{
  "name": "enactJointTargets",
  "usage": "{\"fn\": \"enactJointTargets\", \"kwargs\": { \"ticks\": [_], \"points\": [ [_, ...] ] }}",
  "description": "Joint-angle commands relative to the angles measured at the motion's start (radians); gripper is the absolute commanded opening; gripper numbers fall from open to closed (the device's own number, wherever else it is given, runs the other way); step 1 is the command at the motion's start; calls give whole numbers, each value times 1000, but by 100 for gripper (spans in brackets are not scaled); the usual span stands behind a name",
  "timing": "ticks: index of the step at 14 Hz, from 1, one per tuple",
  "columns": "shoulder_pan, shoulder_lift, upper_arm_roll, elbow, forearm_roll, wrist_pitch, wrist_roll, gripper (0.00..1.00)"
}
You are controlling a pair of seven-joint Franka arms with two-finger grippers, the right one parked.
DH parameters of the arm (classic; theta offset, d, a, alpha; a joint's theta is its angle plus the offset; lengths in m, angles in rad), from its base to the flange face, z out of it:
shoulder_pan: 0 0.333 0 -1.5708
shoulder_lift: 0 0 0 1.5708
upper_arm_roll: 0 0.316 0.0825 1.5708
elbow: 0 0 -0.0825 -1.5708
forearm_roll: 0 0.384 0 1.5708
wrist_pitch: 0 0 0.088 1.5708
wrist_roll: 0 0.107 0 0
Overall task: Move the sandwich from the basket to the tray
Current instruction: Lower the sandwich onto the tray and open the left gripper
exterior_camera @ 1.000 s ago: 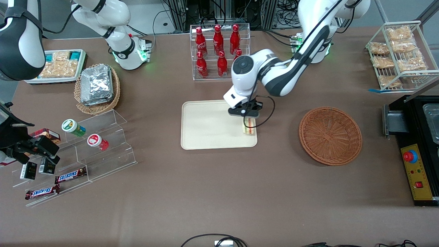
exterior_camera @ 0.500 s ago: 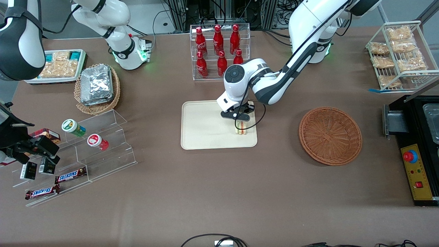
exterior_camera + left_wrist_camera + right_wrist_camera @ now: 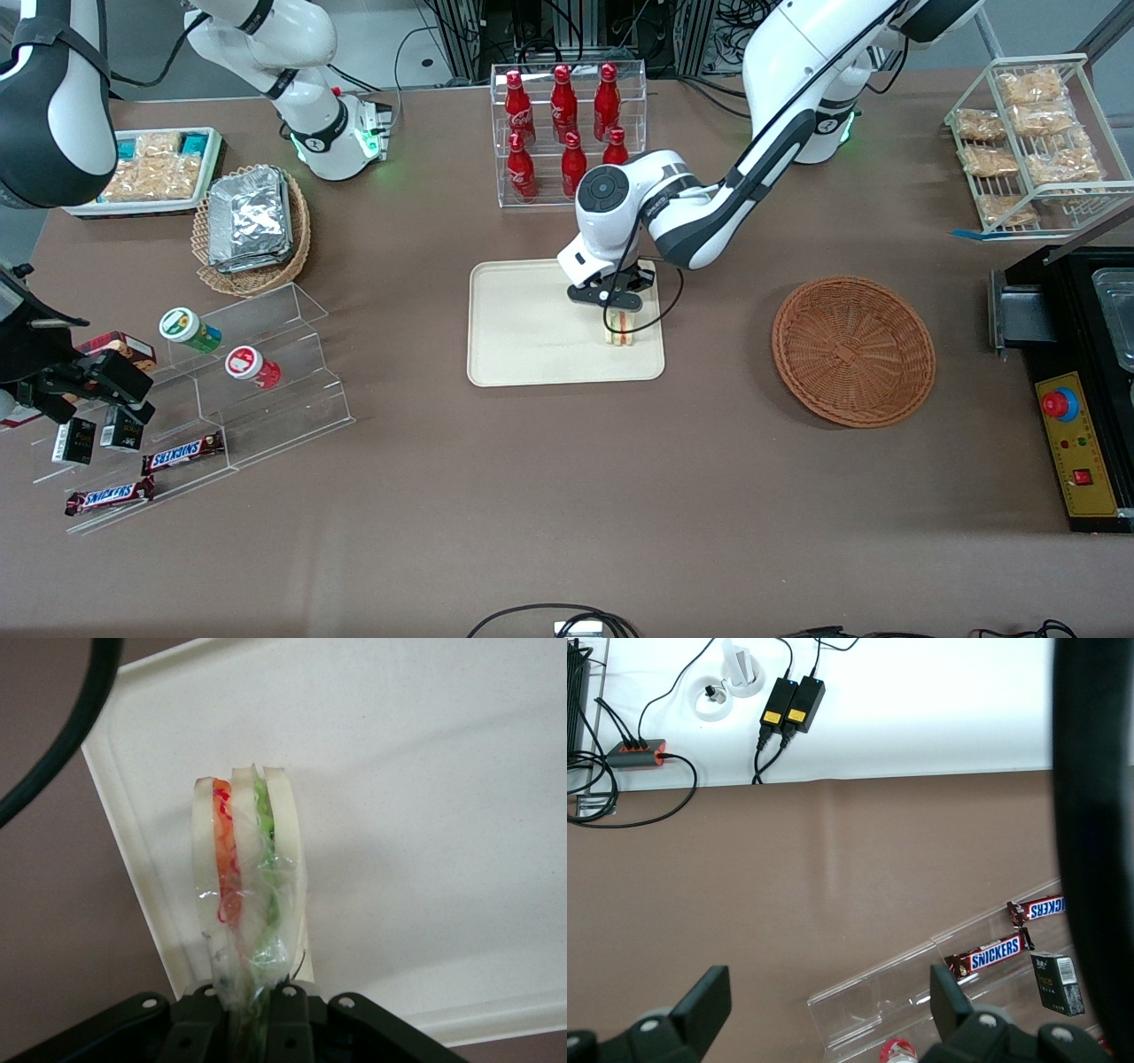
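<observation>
Brown cloth covered the table [image 3: 549,496], with the cream tray [image 3: 523,328] at its middle and the reddish wicker basket [image 3: 853,350] lying bare toward the working arm's end. Over the tray's basket-side end the left gripper [image 3: 617,310] was clamped on the sandwich [image 3: 622,330], wrapped in clear film [image 3: 252,943]. Its lower edge seemed to rest on the tray, though contact was hard to confirm.

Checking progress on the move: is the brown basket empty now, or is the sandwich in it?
Empty. The basket shows only bare weave; the sandwich is over the tray, gripped by the gripper.
</observation>
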Motion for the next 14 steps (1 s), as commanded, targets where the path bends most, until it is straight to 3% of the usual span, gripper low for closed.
{"fn": "enactJointTargets", "kwargs": {
  "ticks": [1, 5, 6, 8, 11, 12, 14],
  "points": [
    [-11, 17, 7, 21, 16, 1, -20, 24],
    [-11, 23, 7, 21, 13, -2, -32, 41],
    [-13, 23, 7, 21, 16, -4, -50, 55],
    [-13, 23, 7, 22, 18, -5, -67, 58],
    [1, 8, 8, 57, 6, -17, -98, 85],
    [1, 8, 12, 91, 1, -45, -127, 99],
    [10, 9, 22, 187, 0, -150, -179, 99]
  ]
}}
